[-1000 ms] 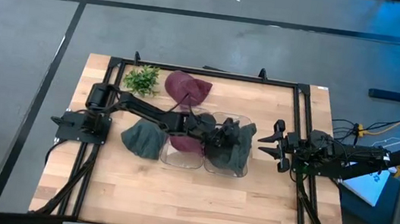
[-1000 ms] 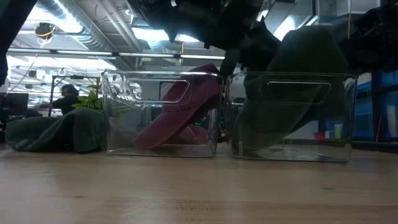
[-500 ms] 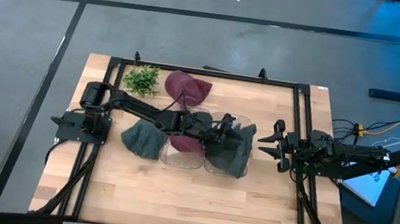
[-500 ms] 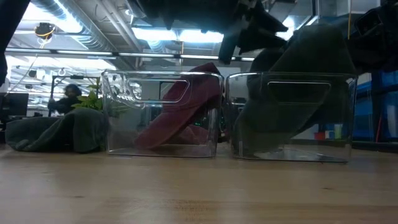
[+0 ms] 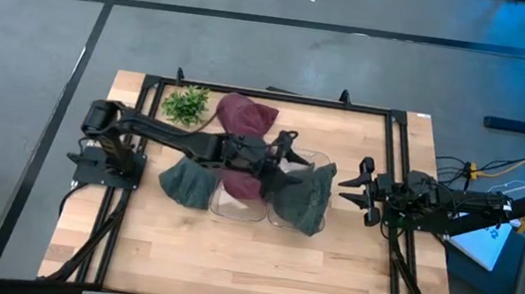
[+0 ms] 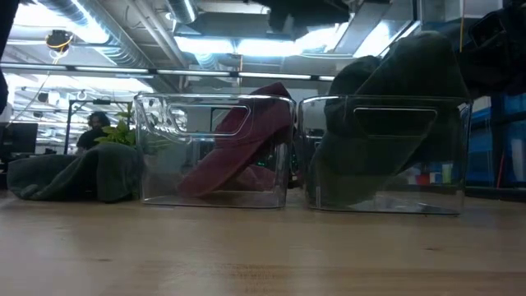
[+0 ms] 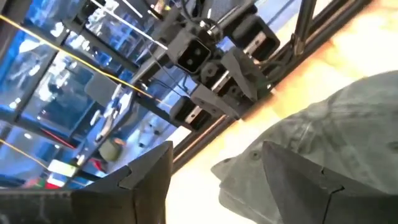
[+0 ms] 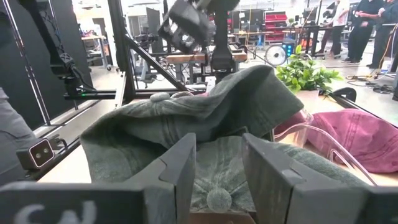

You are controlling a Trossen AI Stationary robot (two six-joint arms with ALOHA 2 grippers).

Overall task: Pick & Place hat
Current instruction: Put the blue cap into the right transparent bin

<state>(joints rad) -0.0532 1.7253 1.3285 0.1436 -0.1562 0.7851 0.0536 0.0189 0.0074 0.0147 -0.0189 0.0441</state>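
Left gripper (image 5: 287, 146) has let go of the dark green fabric hat (image 5: 302, 198) and pulled back up and away toward the left, fingers now spread wide w/ nothing between them; a second ago it was down over the right-hand clear plastic bin (image 6: 386, 152), pinching the cloth. Hat now sits in that bin, heaped high and spilling over the rim, partly draped on the side nearest the right arm; not fully settled inside, by the look of it.

Landmark = that right-hand bin. Just left of it, touching or nearly so, the second clear plastic bin (image 6: 215, 148) holds a maroon fabric hat (image 6: 234, 152); beyond that bin, a second maroon cap (image 5: 244, 115) lies on the wooden table (image 5: 228, 263); further left, another dark green hat (image 5: 186, 182) lies loose on the wood.

Right gripper (image 5: 356, 189) waits just right of the landmark bin, fingers partly apart, empty.

Judgement: this placement looks done; loose hats remain, so next pick prob. the green one.
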